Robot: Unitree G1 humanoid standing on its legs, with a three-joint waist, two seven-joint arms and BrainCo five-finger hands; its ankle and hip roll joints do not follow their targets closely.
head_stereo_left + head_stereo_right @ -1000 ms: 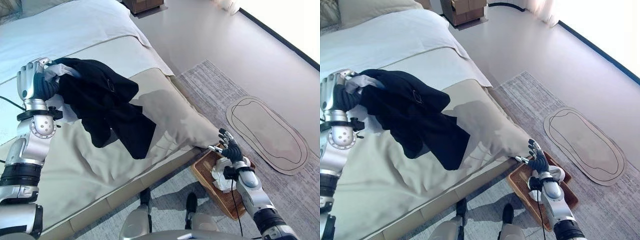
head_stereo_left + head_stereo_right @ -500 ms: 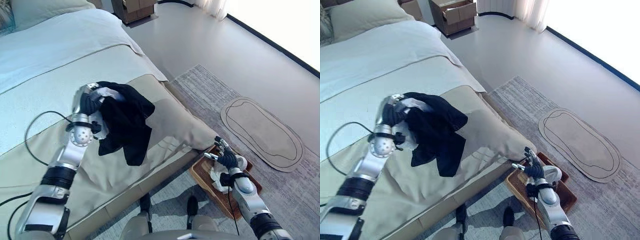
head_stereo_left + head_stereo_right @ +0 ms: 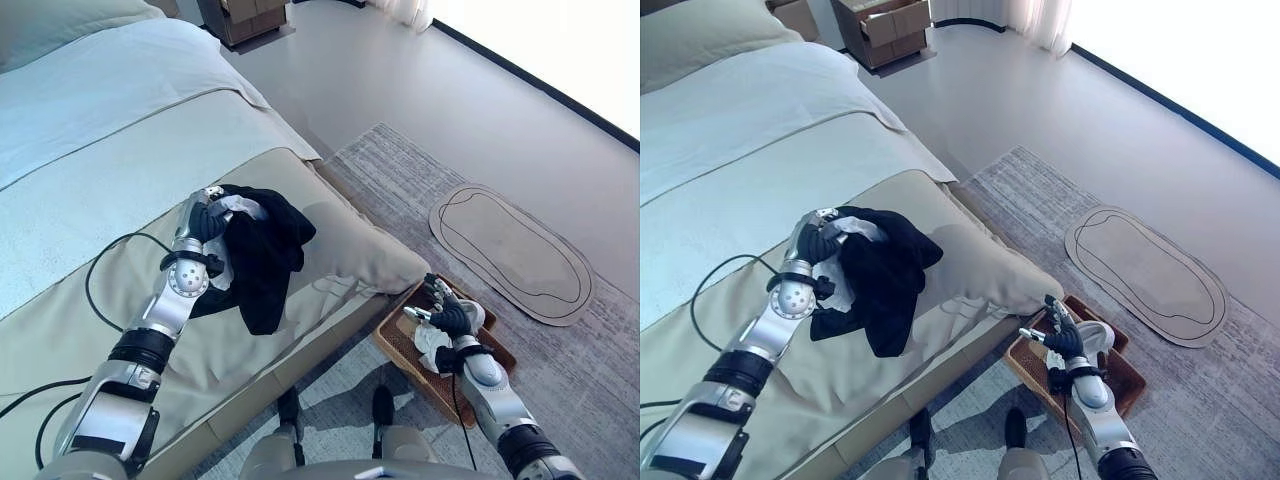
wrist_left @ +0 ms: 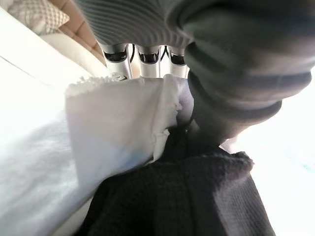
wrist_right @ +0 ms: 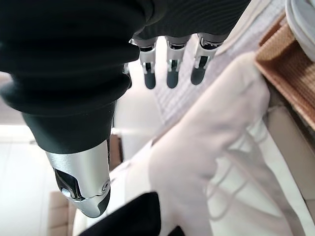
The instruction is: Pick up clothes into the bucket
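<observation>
Left hand (image 3: pixel 207 218) curled on clothes (image 3: pixel 262 255), lowered onto bed (image 3: pixel 80 150) for release; right hand (image 3: pixel 447 316) relaxed, empty, over basket (image 3: pixel 397 345), likely waiting.

We get two head cams, l/r eye, looking steeply down from above; both share the bed (image 3: pixel 120 140), the rug (image 3: pixel 1160 300) and the basket (image 3: pixel 400 345). L wrist cam sits v. close on the left hand (image 4: pixel 142 51), facing bunched cloth (image 4: pixel 118 132). R wrist cam looks along the right hand (image 5: pixel 170 69) twd the bed corner (image 5: pixel 206 147).
</observation>
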